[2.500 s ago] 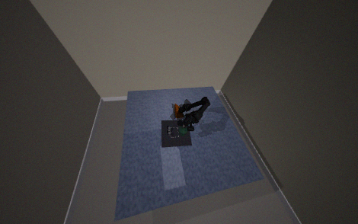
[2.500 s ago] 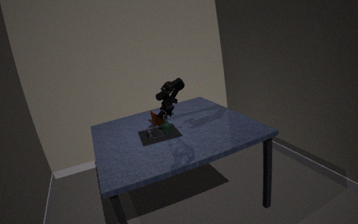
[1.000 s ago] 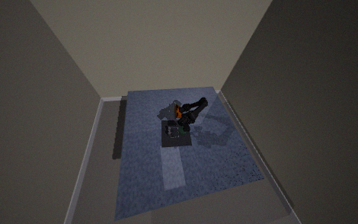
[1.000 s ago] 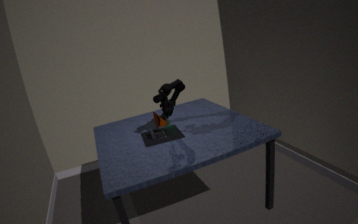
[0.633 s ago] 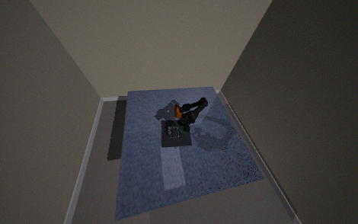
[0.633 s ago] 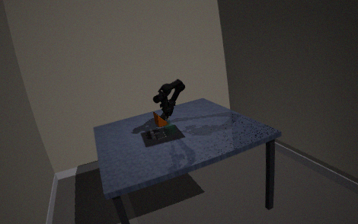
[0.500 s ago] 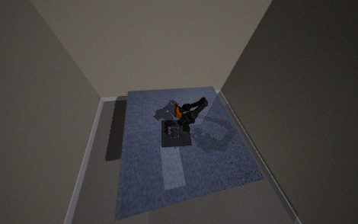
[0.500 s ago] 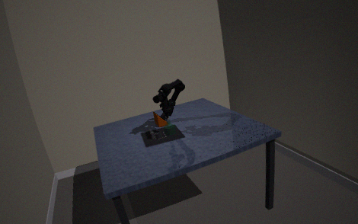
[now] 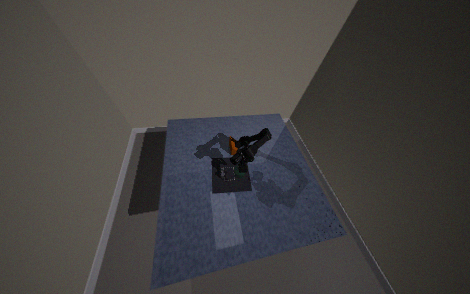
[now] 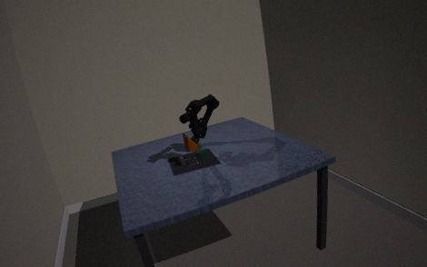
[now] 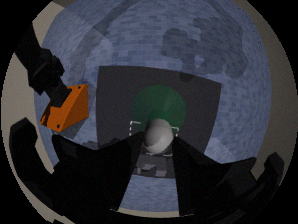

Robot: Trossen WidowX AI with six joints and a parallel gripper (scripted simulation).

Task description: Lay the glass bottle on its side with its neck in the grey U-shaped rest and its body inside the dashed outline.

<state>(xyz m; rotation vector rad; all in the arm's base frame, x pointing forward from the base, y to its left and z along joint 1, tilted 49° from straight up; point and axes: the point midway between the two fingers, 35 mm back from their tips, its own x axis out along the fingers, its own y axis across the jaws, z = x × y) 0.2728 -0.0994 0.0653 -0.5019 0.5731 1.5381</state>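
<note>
The green glass bottle stands upright on the dark mat, seen from above in the wrist view with its pale top nearest the camera. My gripper is above it, shut on the bottle's upper part. Whether the base is slightly off the mat cannot be told. The dashed outline is beside and partly behind the bottle and fingers. The grey U-shaped rest shows between the fingers in the wrist view, partly hidden by them.
An orange block stands beside the mat, close to the arm, with a black arm part over it in the wrist view. The blue table carries the arm's shadows. The scene is dim.
</note>
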